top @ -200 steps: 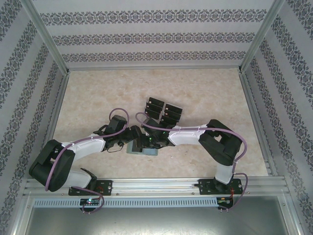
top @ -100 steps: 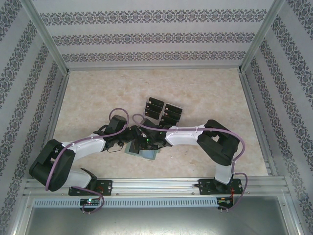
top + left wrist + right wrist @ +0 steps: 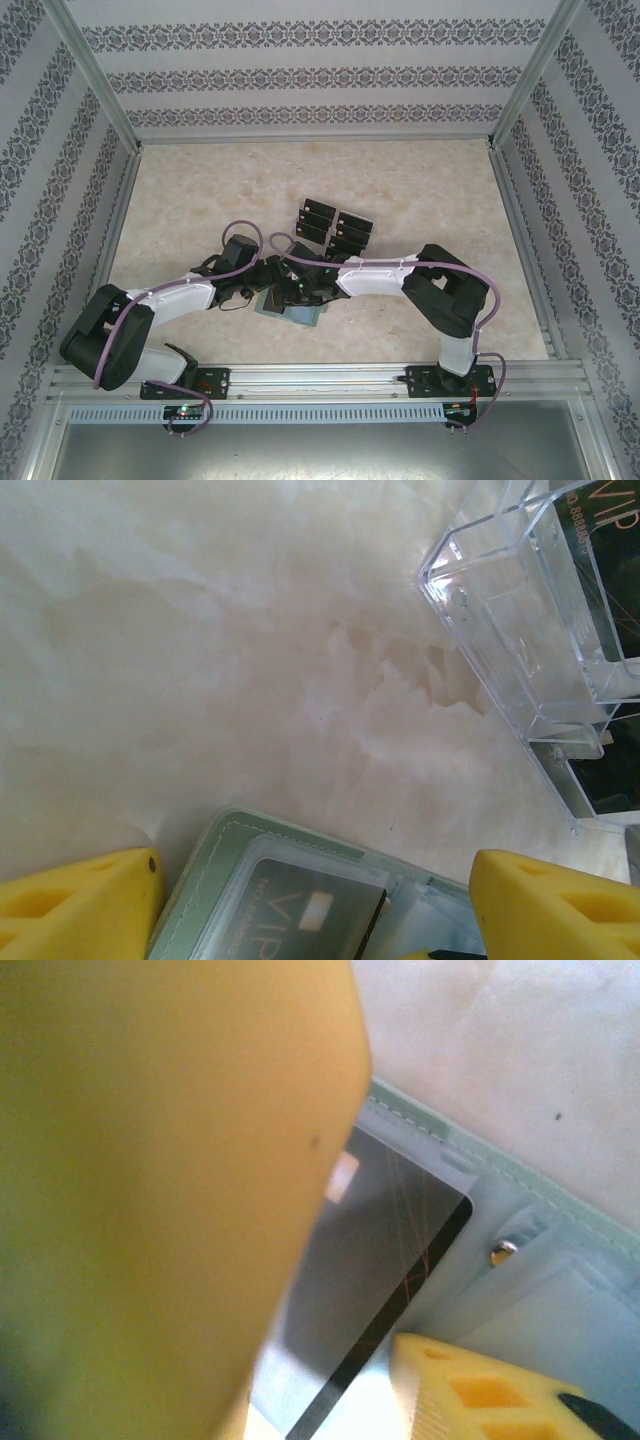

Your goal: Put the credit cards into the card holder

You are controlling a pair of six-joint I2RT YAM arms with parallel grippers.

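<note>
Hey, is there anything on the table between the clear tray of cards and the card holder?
Nothing visible on the table: the left wrist view has bare tabletop between the clear tray with the credit cards and the card holder.

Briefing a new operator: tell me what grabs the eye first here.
The left arm and right arm meet over the grey-green card holder near the front edge of the table, a black card showing inside it. Just beyond stands a clear tray of more black cards.
</note>
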